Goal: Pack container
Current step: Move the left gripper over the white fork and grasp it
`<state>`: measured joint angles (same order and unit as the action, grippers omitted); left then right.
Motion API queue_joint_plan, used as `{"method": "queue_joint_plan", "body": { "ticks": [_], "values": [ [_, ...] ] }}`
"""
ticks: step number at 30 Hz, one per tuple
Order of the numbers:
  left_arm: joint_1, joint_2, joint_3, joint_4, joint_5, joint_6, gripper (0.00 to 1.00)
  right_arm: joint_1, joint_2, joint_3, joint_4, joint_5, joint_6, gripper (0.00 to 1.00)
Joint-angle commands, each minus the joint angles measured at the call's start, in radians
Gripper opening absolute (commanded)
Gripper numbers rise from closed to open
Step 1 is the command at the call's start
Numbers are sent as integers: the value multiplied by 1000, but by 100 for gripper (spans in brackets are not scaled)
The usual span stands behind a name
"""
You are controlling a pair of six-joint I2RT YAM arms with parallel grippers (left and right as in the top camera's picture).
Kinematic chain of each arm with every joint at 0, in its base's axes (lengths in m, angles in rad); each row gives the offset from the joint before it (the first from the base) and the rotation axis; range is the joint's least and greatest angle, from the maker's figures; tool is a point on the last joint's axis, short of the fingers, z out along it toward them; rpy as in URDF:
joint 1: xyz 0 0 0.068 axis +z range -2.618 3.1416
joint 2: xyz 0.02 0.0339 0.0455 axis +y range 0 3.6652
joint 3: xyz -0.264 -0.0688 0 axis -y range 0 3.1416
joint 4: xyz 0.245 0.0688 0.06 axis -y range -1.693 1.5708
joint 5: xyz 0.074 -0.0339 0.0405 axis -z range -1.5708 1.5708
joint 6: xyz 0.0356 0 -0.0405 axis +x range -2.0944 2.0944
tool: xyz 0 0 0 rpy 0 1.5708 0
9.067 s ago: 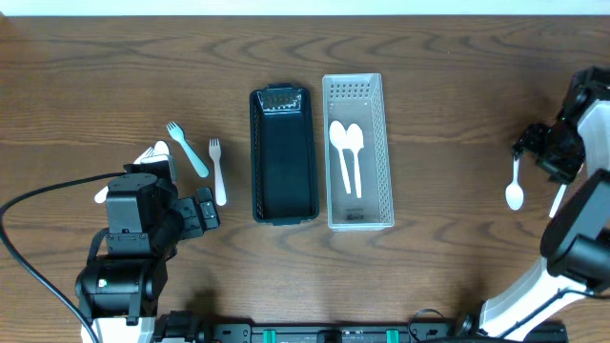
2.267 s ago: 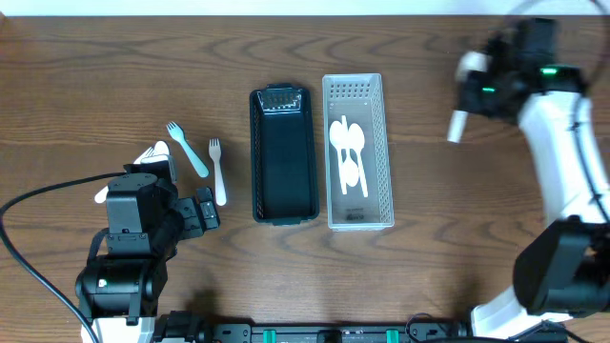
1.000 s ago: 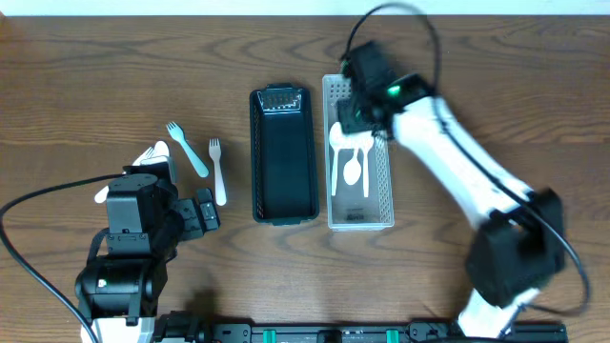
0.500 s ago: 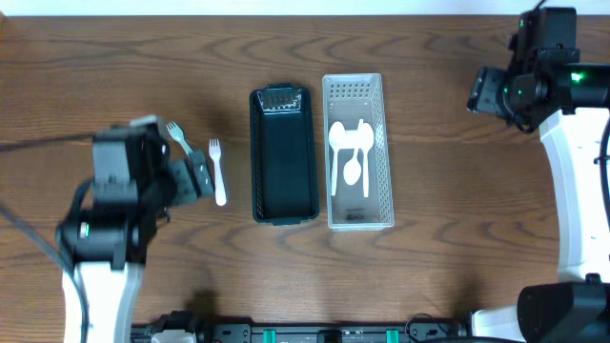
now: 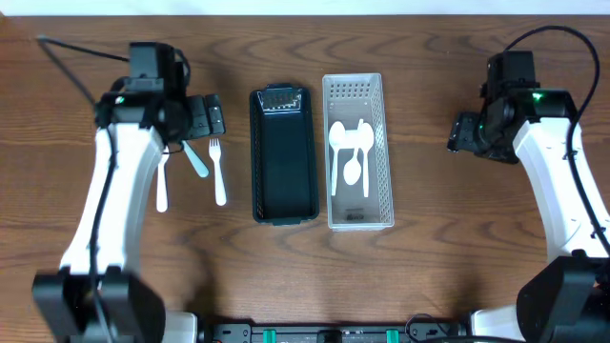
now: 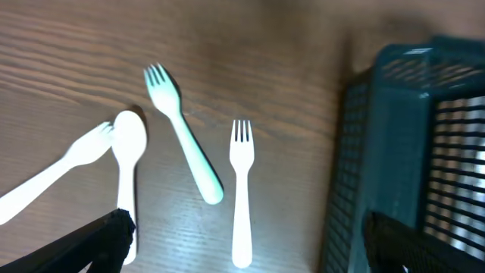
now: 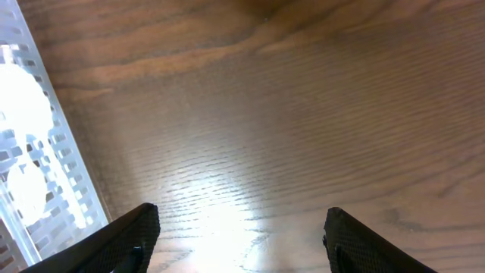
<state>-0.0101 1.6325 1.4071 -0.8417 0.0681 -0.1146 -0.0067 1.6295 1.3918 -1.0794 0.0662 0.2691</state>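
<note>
My left gripper [image 5: 203, 118] is open and empty, held above the cutlery left of the black basket [image 5: 284, 195]. In the left wrist view its gripper [image 6: 242, 258] has its jaws wide apart over a teal fork [image 6: 182, 148], a white fork [image 6: 242, 193], a white spoon [image 6: 127, 171] and another white fork [image 6: 53, 173]; the basket [image 6: 409, 152] is at the right. The white basket [image 5: 377, 105] holds three white spoons [image 5: 351, 157]. My right gripper [image 5: 459, 133] is open and empty over bare table; in the right wrist view, the right gripper [image 7: 246, 243] is beside the white basket [image 7: 38, 144].
The black basket holds nothing that I can see. The teal fork [image 5: 195, 157], white fork [image 5: 218, 173] and a white utensil [image 5: 162, 181] lie on the wooden table [image 5: 457, 248] below the left arm. The back table edge runs along the top.
The left arm has swung toward the back, now over the forks. The right arm has moved slightly forward and left. The white basket now holds three spoons.
</note>
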Motion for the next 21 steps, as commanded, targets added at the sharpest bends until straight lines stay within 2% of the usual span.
{"method": "queue_joint_plan", "body": {
  "ticks": [1,8,21],
  "values": [
    [3,83,16,17,-8,24,98,10,5,-2,7,-18,-16,73],
    [3,229,16,53,-8,25,98,10,5,-2,7,-18,-16,73],
    [3,397,16,90,-8,25,98,10,5,-2,7,-18,-20,73]
  ]
}}
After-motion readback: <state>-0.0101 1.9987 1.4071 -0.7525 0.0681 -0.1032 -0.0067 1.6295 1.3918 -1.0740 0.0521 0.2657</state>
